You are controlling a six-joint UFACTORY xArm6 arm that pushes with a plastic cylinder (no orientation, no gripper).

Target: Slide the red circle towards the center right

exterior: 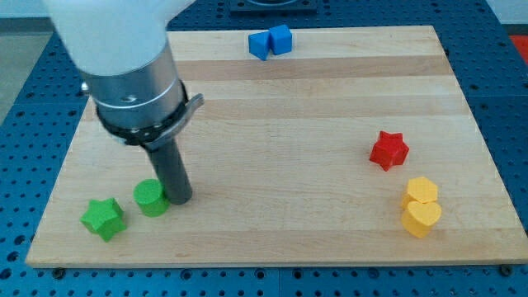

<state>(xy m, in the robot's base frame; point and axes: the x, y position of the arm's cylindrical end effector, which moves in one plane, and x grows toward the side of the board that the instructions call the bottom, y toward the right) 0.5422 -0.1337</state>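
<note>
No red circle shows in the camera view; the arm's body covers the board's upper left. The only red block I see is a red star (388,150) at the view's center right. My tip (180,200) rests on the wooden board (289,124) at the lower left. It touches the right side of a green circle (150,198). The red star is far to the right of my tip.
A green star (103,218) lies left of the green circle. Two blue blocks (270,41) touch each other at the top edge. A yellow hexagon (421,190) and a yellow heart (421,218) sit together at the lower right, below the red star.
</note>
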